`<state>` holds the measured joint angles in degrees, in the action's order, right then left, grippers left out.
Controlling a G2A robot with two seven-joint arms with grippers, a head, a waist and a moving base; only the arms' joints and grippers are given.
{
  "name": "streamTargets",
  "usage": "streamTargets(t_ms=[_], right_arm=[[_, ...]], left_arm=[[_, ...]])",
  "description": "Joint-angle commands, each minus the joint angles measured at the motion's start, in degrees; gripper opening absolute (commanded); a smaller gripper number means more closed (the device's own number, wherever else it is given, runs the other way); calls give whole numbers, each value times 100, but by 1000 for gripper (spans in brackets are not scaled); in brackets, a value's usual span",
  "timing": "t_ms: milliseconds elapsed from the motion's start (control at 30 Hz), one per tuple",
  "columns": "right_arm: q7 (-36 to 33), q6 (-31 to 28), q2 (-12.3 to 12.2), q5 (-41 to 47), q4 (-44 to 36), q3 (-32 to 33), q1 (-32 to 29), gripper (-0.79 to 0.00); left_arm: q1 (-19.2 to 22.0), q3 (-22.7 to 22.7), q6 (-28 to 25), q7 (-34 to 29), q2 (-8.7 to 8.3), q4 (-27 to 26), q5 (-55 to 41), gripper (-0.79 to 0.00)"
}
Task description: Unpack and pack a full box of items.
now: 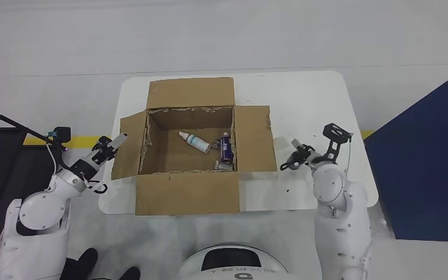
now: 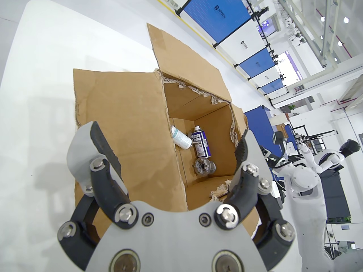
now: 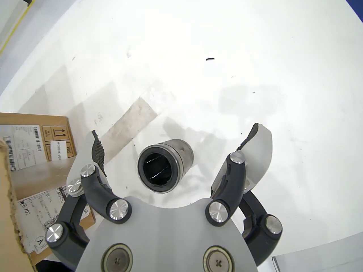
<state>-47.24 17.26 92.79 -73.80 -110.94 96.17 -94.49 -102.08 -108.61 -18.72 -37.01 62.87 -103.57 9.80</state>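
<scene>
An open cardboard box (image 1: 187, 192) stands mid-table with its flaps folded out. Inside lie a white bottle (image 1: 194, 141), a blue spray can (image 1: 225, 146) and a small metal flanged part (image 1: 222, 165); the left wrist view shows them as the bottle (image 2: 181, 139), the can (image 2: 201, 144) and the metal part (image 2: 204, 166). My left gripper (image 1: 112, 147) hangs open beside the box's left flap (image 2: 119, 108), holding nothing. My right gripper (image 3: 175, 131) is open just right of the box, and a dark metal cylinder (image 3: 164, 168) lies on the table between its fingers, untouched.
The white table (image 1: 308, 98) has bare room behind and to the right of the box. The box's labelled right flap (image 3: 34, 148) lies close to the right gripper. A blue partition (image 1: 413, 175) stands beyond the table's right edge.
</scene>
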Motion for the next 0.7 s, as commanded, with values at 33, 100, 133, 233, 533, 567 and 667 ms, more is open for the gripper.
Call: streamTargets(t_ms=[33, 100, 133, 233, 533, 567, 667], right_arm=[[-129, -75, -23, 169, -64, 104, -116, 0], [-192, -153, -41, 251, -124, 164, -201, -31], [-221, -207, -49, 277, -140, 165, -233, -28], [-281, -296, -72, 170, -106, 57, -260, -9], [-454, 16, -103, -513, 203, -453, 34, -6], [-476, 72, -105, -588, 249, -497, 71, 0], [-582, 262, -110, -818, 433, -611, 213, -15]], left_arm=[[0, 0, 0, 0, 0, 0, 0, 0], [0, 0, 0, 0, 0, 0, 0, 0], [0, 0, 0, 0, 0, 0, 0, 0], [0, 0, 0, 0, 0, 0, 0, 0], [0, 0, 0, 0, 0, 0, 0, 0], [0, 0, 0, 0, 0, 0, 0, 0], [0, 0, 0, 0, 0, 0, 0, 0]])
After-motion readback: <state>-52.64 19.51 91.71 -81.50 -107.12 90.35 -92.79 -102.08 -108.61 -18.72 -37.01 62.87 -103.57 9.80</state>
